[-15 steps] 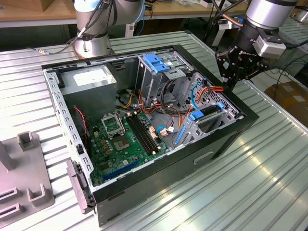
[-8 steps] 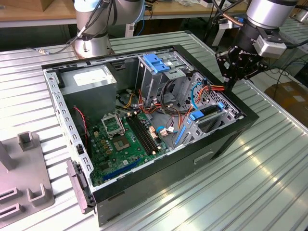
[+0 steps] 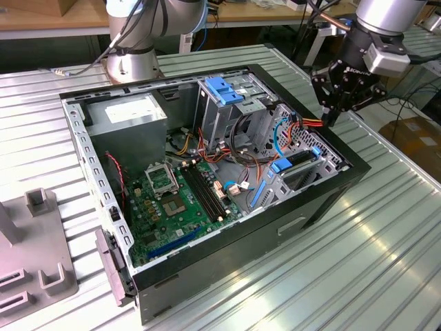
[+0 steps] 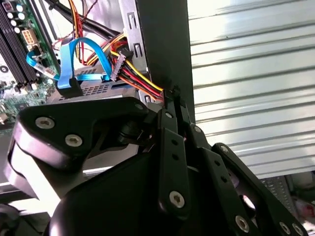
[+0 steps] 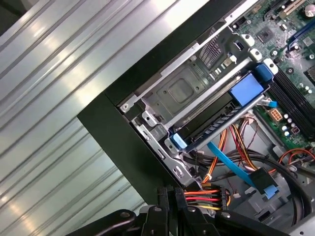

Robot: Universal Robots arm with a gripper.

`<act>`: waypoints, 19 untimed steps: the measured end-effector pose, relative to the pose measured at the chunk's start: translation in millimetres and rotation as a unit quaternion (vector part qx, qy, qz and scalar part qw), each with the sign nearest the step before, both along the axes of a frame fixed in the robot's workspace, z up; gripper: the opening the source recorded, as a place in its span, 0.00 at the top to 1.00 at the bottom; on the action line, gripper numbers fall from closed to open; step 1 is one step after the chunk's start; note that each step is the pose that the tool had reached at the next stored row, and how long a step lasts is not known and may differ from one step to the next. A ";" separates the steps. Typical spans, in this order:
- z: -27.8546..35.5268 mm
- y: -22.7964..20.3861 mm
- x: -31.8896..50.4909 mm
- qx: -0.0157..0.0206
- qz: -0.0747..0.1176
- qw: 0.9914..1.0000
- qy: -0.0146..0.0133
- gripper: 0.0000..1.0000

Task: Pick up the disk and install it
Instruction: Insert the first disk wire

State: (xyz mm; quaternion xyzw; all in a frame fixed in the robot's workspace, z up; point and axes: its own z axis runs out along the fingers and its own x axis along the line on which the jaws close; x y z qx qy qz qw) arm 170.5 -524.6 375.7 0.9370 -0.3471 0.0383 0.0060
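The gripper (image 3: pixel 329 116), fingers closed on the power cables, hovers over the computer case (image 3: pixel 331 189) wall at the exterior view's right. Just inside, the disk (image 5: pixel 211 129) sits in its bay, apparently installed. Any further move must clear the other cables (image 5: pixel 211 199).

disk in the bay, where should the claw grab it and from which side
Likely across the exposed edge of the blue carrier, from above through the open case: the disk sits inside its bay, and cables crowd beside it.
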 end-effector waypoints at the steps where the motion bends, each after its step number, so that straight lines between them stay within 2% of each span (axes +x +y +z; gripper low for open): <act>1: 0.0 0.0 0.0 0.000 -0.009 1.000 0.000 0.84; 5: -0.2 0.0 0.0 0.000 -0.036 0.999 0.000 0.84; 9: -0.9 0.0 -0.1 -0.001 -0.061 0.998 0.000 0.84; 19: -1.0 0.0 -2.0 -0.001 -0.063 0.998 0.000 0.84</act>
